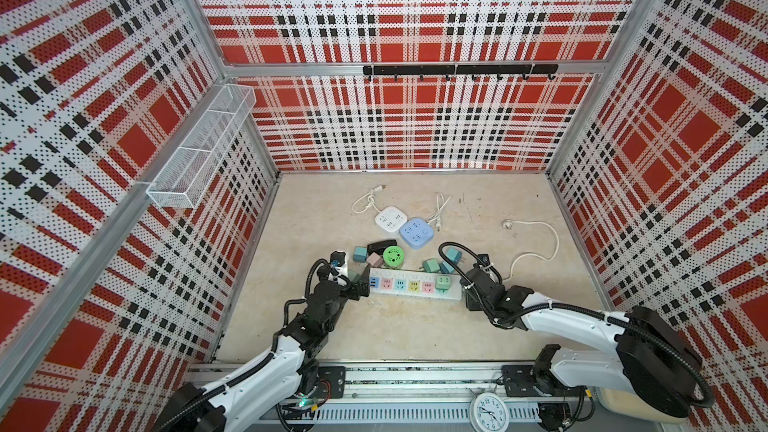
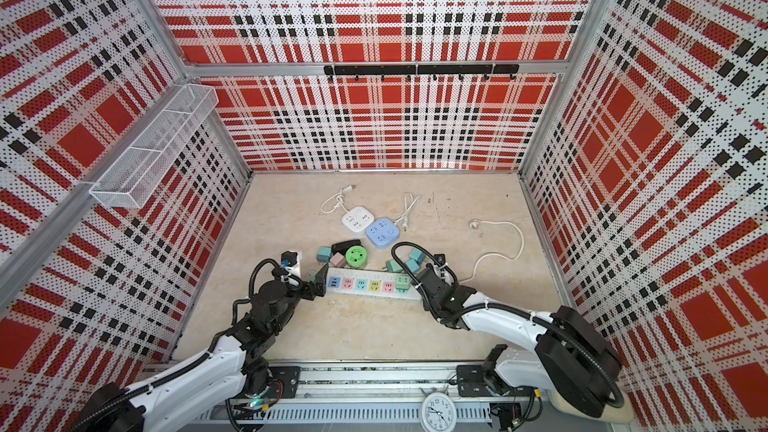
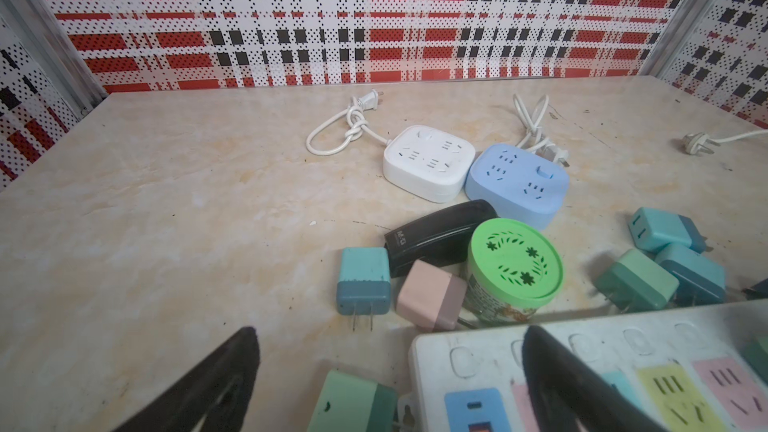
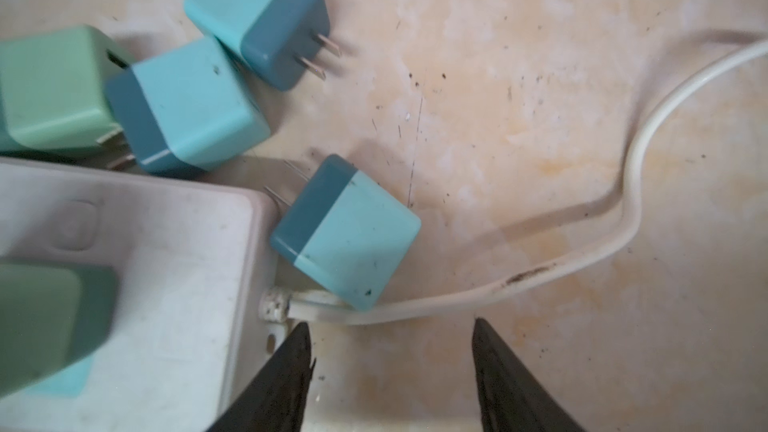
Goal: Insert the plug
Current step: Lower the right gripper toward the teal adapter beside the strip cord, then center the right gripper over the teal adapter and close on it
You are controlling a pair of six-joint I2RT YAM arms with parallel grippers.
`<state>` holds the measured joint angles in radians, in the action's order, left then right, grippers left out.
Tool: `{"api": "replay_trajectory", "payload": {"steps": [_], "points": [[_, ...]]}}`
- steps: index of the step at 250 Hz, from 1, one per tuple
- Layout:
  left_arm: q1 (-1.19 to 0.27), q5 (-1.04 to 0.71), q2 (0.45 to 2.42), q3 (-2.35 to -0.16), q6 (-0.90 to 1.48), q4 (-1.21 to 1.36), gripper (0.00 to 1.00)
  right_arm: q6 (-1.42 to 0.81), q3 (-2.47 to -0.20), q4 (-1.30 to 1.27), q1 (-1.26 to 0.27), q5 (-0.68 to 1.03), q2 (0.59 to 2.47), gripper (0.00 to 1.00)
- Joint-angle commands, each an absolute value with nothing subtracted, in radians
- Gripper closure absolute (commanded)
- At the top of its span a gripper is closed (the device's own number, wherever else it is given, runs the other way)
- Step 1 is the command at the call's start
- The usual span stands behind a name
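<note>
Perforated plaid walls [image 1: 415, 35], red/white/black. The table [image 1: 374, 334] is beige and marbled, scuffed and speckled. A long white power strip [image 1: 411, 275], matte plastic with pastel socket faces, lies across the middle between both arms. A boxy green plug [image 1: 443, 282] sits in its right-end socket. The loose teal plug [image 4: 345, 230] is a two-tone rounded cube with two flat metal prongs aimed at the strip's corner. It lies on the table just beside the strip's cord end, with one corner over the white cord [image 4: 540, 280]. Right pincer [image 4: 390, 323]: black tapered fingers moderately apart near the cord, nothing between them. Left pincer [image 3: 390, 329]: spread wide at the strip's left end, one finger over the strip. A mint plug [image 3: 353, 405] lies between its fingers, and I see no contact.
</note>
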<state>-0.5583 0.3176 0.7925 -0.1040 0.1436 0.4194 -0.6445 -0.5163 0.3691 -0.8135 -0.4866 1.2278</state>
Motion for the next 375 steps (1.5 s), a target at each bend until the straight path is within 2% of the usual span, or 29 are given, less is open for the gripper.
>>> {"api": "replay_trajectory", "payload": {"steps": [1,108,168,287,375], "points": [[-0.567,0.315,0.795,-0.131,0.14,0.446,0.01,-0.621,-0.539,0.358,-0.803,-0.52,1.198,0.4],[-0.576,0.32,0.813,-0.139,0.133,0.445,0.01,-0.579,-0.526,0.248,-0.702,-0.399,1.308,0.44],[-0.584,0.321,0.824,-0.143,0.128,0.445,0.01,-0.588,-0.525,0.237,-0.691,-0.402,1.33,0.45],[-0.591,0.325,0.826,-0.144,0.122,0.445,0.01,-0.582,-0.509,0.144,-0.54,-0.396,1.342,0.48],[-0.594,0.327,0.839,-0.15,0.12,0.445,0.01,-0.533,-0.593,0.087,-0.47,-0.344,1.457,0.52]]}}
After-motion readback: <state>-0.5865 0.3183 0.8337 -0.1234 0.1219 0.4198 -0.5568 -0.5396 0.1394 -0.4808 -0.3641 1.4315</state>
